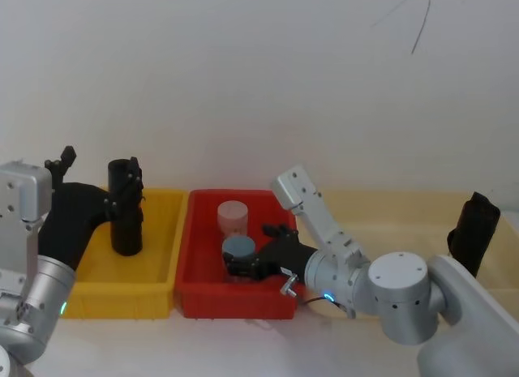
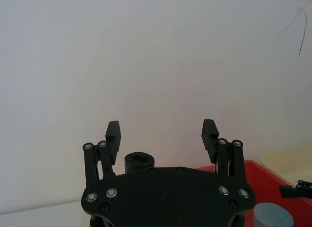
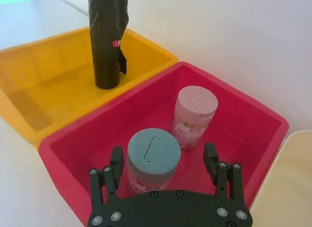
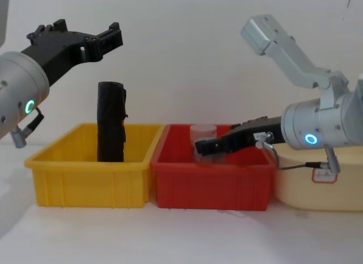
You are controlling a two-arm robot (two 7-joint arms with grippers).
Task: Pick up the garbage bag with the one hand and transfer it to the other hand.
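Note:
The garbage bag, a tall black roll with a small red-and-white label, stands upright in the yellow bin. My left gripper, on the arm with the green ring, hovers open above the roll without touching it. In the left wrist view the roll's top shows below the spread fingers. My right gripper, on the blue-ringed arm, is low in the red bin. It is open, one finger on each side of the blue-lidded jar.
A pink-lidded jar stands just behind the blue-lidded one. The yellow and red bins sit side by side. A cream tray lies to the right of them. A black object stands at the far right edge.

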